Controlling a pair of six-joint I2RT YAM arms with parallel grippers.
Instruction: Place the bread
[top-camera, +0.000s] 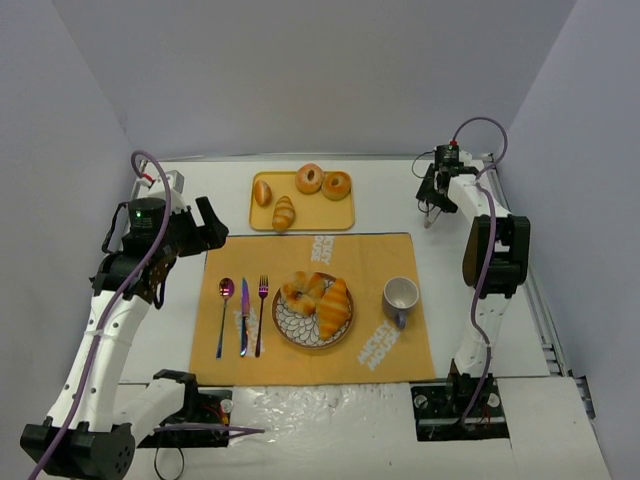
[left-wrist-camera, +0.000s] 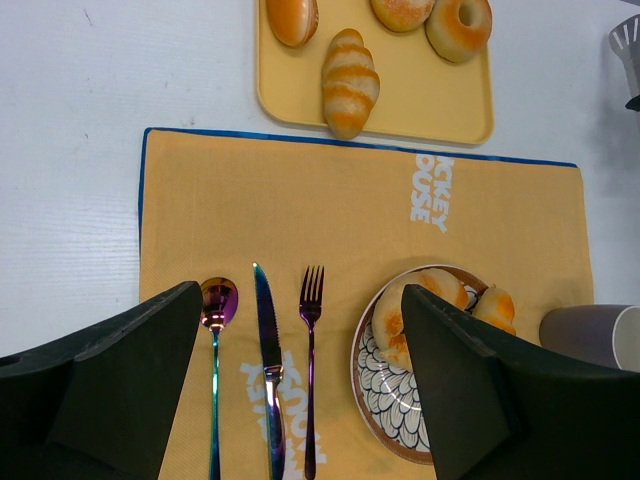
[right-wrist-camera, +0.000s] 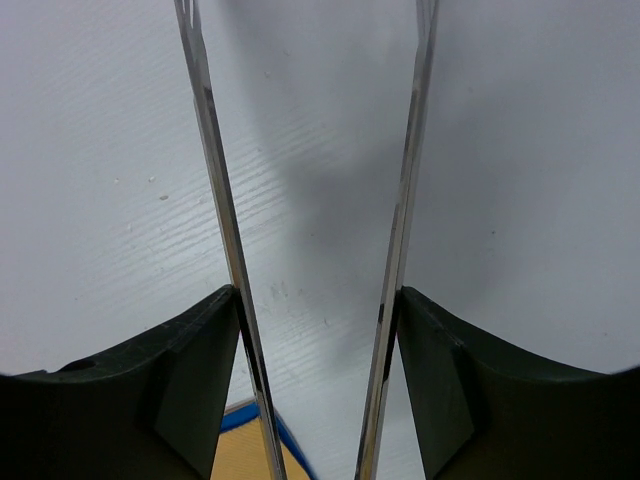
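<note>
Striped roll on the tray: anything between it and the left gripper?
Nothing visible. The left gripper hangs open to the left of the tray; only bare table lies between it and the striped roll at the tray's near edge.

White lettering on the orange placemat (left-wrist-camera: 250, 210).
(a) Left wrist view: the far print (left-wrist-camera: 430, 190), two stacked lines, shows "CKEY" over "OUSE", with the first letters faint. It lies ahead of the left gripper (left-wrist-camera: 298, 290), beyond its right-hand finger.
(b) The near print (left-wrist-camera: 262, 385) lies between that gripper's spread fingers. The knife (left-wrist-camera: 265, 330) and fork (left-wrist-camera: 311, 330) cross it, and it can be read only in part.
(c) Top view: a third print (top-camera: 383, 345), set slantwise, appears to read "MICKEY MOUSE". It lies well to the left gripper's right, just beside the mug (top-camera: 400, 293).
</note>
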